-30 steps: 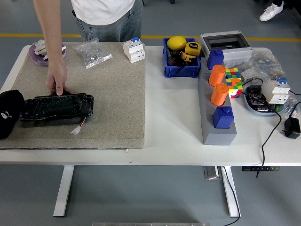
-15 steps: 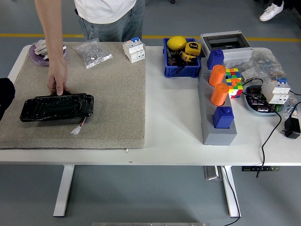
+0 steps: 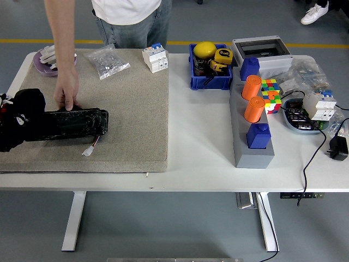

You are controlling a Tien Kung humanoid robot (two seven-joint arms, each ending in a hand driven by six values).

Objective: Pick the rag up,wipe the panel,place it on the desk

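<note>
Wipe step under way, by the look of it: left hand (image 3: pixel 22 117), a black mass at frame left, sits over the glossy black rectangular panel's (image 3: pixel 71 123) left end; grip and rag can't be told. Person's hand (image 3: pixel 66 90) steadies the panel's top edge. Next move: stroke rightward across the panel.

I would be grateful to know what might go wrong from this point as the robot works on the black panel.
The person's hand presses the panel's far edge right beside the left hand, so a wiping stroke might strike the fingers. The panel's white connector dangles loose on the mat and could snag.
</note>
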